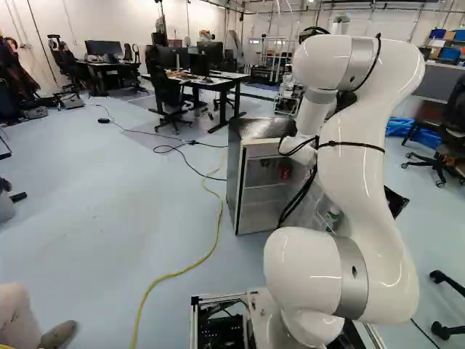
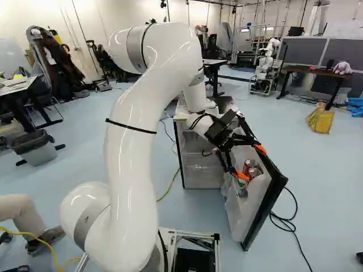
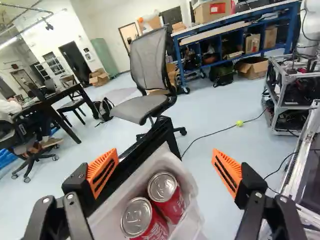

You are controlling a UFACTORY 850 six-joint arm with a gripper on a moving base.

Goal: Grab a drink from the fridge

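My gripper [image 2: 251, 162] reaches over the open door [image 2: 267, 195] of the small fridge [image 2: 198, 164] in the right base view. Two red cans with silver tops stand side by side in the door's pale bin; one shows as a can [image 2: 249, 164] by the fingers. In the wrist view the gripper [image 3: 165, 172] is open, its orange pads wide apart. The two cans, one [image 3: 163, 188] farther ahead and one [image 3: 136, 218] nearer, sit below the space between the fingers, ungripped. A red item [image 1: 285, 170] shows inside the fridge in the left base view.
The door's dark edge [image 3: 150, 150] runs past one finger. An office chair [image 3: 145, 100] stands beyond it. A yellow cable [image 1: 211, 251] lies left of the fridge, a black cable [image 2: 289, 226] beside the door. Another robot [image 2: 265, 62] stands farther back.
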